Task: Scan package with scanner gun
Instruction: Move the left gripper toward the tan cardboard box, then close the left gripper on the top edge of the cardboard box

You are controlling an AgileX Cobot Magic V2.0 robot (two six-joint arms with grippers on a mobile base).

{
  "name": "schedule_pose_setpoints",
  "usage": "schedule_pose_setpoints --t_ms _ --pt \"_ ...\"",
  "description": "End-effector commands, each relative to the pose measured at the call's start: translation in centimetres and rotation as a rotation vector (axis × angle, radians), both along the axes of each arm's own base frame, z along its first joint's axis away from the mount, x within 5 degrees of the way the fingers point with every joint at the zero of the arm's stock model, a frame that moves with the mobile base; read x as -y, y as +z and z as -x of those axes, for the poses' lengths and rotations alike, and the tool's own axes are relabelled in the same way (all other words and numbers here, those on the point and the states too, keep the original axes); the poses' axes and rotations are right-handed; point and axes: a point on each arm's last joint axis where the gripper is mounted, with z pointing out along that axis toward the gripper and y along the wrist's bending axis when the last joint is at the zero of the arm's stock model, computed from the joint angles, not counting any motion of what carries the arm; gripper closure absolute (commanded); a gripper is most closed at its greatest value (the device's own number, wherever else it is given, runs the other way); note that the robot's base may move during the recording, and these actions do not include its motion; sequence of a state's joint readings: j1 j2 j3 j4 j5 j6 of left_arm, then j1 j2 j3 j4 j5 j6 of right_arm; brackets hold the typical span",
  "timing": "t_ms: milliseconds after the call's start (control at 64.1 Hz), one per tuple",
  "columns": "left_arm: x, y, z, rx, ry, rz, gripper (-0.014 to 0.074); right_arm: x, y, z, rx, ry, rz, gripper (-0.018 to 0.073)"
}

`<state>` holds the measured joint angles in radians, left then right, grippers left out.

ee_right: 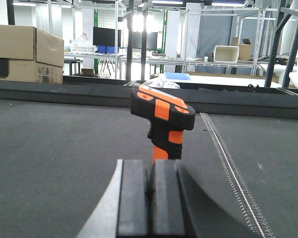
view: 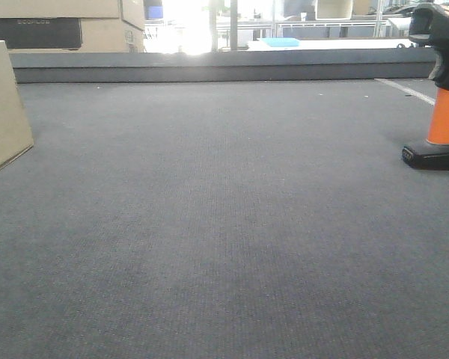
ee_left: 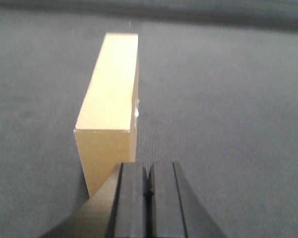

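A brown cardboard package stands on edge on the dark grey mat, also at the left edge of the front view. My left gripper is shut and empty, just in front of the package's near end. A black and orange scanner gun stands upright on its base, also at the right edge of the front view. My right gripper is shut and empty, a short way in front of the scanner's handle. Neither gripper shows in the front view.
A raised dark ledge bounds the mat at the back. A zipper seam runs along the mat right of the scanner. Cardboard boxes and metal racks stand beyond the ledge.
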<state>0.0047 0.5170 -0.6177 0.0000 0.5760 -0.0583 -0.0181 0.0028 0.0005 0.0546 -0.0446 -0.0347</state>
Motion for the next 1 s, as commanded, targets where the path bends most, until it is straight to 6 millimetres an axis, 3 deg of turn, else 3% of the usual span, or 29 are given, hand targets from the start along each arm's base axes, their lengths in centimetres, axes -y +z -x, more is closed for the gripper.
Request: schedule_pose_setpoints --t_ms 0,94,281,421,795,983 --pt "0.0 1.3 -1.8 -0.092 0.001 0.002 0.0707 0.0 0.2 0.1 0.027 0.000 0.003 0.0727" --pt "-0.1 2.4 -4.2 -0.144 0.003 -0.006 0.0707 0.0 0.2 0.1 0.027 0.000 0.003 0.0727" --pt "-0.1 4.3 -8.3 -0.075 0.003 -0.013 0.0707 0.0 0.2 0.1 0.027 0.000 0.003 0.0727" --pt "-0.1 4.7 -9.9 -0.107 0.002 -0.008 0.0707 0.0 0.2 0.1 0.027 0.000 0.003 0.0727" --pt "-0.6 7.0 -15.2 -0.452 0.021 -0.054 0.0707 0.0 0.2 0.1 0.027 0.000 0.003 0.0727" --pt "-0.9 6.2 -17.1 -0.510 0.027 -0.109 0.0701 0.0 0.2 0.1 0.027 0.000 0.003 0.0727"
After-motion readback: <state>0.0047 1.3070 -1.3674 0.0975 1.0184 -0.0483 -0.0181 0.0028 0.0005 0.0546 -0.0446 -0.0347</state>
